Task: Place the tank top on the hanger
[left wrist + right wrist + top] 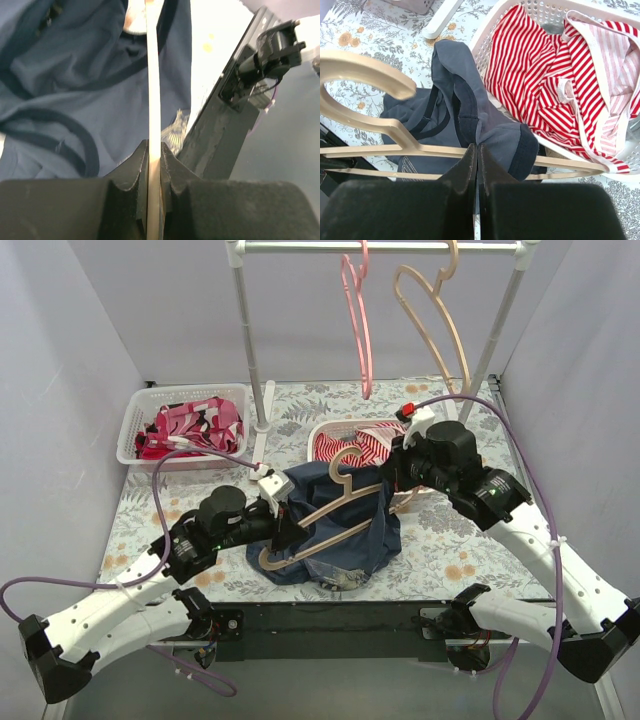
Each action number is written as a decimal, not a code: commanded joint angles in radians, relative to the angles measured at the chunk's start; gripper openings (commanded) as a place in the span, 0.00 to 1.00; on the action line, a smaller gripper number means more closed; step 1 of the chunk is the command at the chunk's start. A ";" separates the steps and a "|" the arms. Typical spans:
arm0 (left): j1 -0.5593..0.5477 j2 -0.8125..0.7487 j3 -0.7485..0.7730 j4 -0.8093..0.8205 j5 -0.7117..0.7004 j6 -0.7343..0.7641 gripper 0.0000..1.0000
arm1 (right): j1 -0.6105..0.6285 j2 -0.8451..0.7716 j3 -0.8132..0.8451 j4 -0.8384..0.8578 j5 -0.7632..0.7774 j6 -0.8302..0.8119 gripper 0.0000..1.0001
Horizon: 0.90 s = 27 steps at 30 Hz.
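The navy tank top [340, 540] lies bunched on the table in front of the middle basket. A tan hanger [325, 515] lies tilted across it, hook toward the back. My left gripper [285, 525] is shut on the hanger's left end; the bar [154, 100] runs up between the fingers over the cloth [75, 75]. My right gripper [392, 485] is shut on a strap of the tank top [485, 125], which drapes over the hanger's right arm [420, 149].
A white basket [330, 430] holds a red-and-white striped garment [545, 75] just behind the hanger. A second basket [135, 420] with pink-and-red clothes stands back left. A rail [380, 248] at the back carries a pink hanger [357, 330] and another tan hanger [435, 325].
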 commanded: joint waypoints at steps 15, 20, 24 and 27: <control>-0.004 0.255 -0.055 0.507 0.130 -0.012 0.00 | -0.002 -0.311 -0.187 0.099 -0.017 -0.017 0.70; -0.005 0.307 0.002 0.504 0.149 -0.012 0.00 | -0.002 -0.298 -0.288 0.226 -0.017 -0.030 0.66; -0.005 0.336 0.040 0.480 0.188 -0.006 0.00 | -0.002 -0.272 -0.348 0.332 0.033 -0.023 0.65; -0.005 0.355 0.057 0.460 0.201 -0.006 0.00 | -0.001 -0.258 -0.380 0.418 0.034 -0.017 0.65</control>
